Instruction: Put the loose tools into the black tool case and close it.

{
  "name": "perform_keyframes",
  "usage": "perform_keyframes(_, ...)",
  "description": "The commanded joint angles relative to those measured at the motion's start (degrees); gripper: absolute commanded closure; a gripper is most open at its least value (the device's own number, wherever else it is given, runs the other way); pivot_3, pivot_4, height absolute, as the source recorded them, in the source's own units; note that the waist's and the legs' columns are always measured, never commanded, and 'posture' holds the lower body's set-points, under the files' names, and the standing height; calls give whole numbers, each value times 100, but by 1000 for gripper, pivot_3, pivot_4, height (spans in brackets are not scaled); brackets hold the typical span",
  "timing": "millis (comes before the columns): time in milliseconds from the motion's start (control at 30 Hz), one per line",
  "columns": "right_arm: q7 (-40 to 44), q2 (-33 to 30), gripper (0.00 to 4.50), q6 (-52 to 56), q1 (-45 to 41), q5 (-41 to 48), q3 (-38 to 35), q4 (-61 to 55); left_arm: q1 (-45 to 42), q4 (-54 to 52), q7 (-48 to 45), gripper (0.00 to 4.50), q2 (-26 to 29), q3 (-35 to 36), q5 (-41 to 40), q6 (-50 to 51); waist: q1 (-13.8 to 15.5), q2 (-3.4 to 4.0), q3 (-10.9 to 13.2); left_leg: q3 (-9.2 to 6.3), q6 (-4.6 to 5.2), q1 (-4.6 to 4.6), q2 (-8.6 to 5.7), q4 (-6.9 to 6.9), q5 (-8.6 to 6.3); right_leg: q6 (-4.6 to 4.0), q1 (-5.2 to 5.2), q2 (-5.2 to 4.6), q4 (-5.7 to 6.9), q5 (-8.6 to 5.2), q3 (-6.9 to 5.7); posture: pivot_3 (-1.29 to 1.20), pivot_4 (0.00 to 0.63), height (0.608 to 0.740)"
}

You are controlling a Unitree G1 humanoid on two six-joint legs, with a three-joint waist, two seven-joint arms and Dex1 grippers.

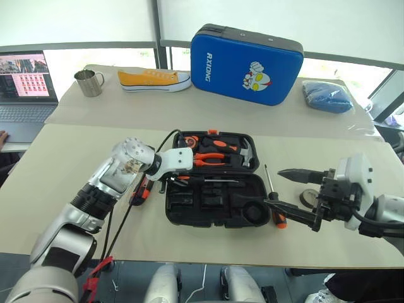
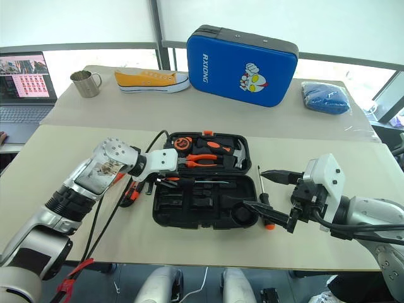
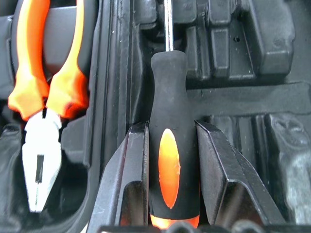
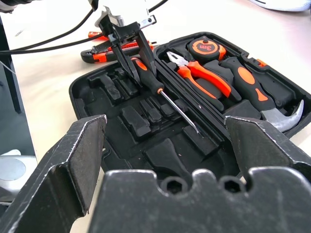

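Head views. My left gripper is clamped on a black-and-orange screwdriver, holding it over the near half of the open black tool case, just in front of the hinge line; the shaft points toward my right. My right gripper hangs just off the case's right edge with its two fingers spread wide and nothing between them. A second screwdriver lies on the table beside that edge, close to my lower right finger; its handle end is partly covered by the finger. A small tape roll sits behind my right gripper, half hidden by it. Black-and-orange tools lie left of the case, largely masked by my left arm, so I cannot tell them apart.

Left wrist view. The screwdriver handle sits squarely between my two fingers, both pressing its sides. Pliers rest in their slot beside it. The shaft's tip is cut off.

Right wrist view. My spread fingers frame the open case; beyond it the left gripper holds the screwdriver tilted, tip low over the moulded slots. Tape measure and hammer fill the lid half.
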Motion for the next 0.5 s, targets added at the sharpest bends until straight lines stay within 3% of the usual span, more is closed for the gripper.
perform_keyframes(33, -35, -5, 0, -30, -15, 144, -191, -184, -221, -161, -191, 2446, -53, 142, -143, 132, 1, 0, 0, 0, 0, 0, 0, 0, 0, 0, 0, 0, 0, 0, 0, 0, 150, 739)
perform_keyframes(233, -10, -12, 0, -36, 144, 194, -242, -238, -472, -390, -304, 418, -91, 413, -431, 448, 6, 0, 0, -5, 0, -2, 0, 5, 0, 1, 1, 0, 2, 0, -1, 0, 150, 739)
perform_keyframes(267, -11, -15, 0, -37, 151, 197, -244, -238, -489, -410, -312, 418, -88, 417, -455, 471, 3, 0, 0, -6, 0, -2, 0, 6, 0, 1, 1, 0, 2, 0, -1, 0, 150, 739)
perform_keyframes(367, -7, -24, 0, -47, 165, 197, -243, -229, -536, -423, -391, 968, -108, 361, -459, 380, -4, 4, -3, -7, 1, -1, -1, 4, 0, 1, 1, 0, 1, 0, 0, 0, 150, 739)
perform_keyframes(500, -1, -33, 0, -63, 151, 169, -214, -211, -539, -189, -368, 2447, -199, 87, -223, 104, -2, 6, -3, -7, 1, 1, 0, 4, 0, 1, 2, 2, 2, 0, 0, 0, 150, 739)
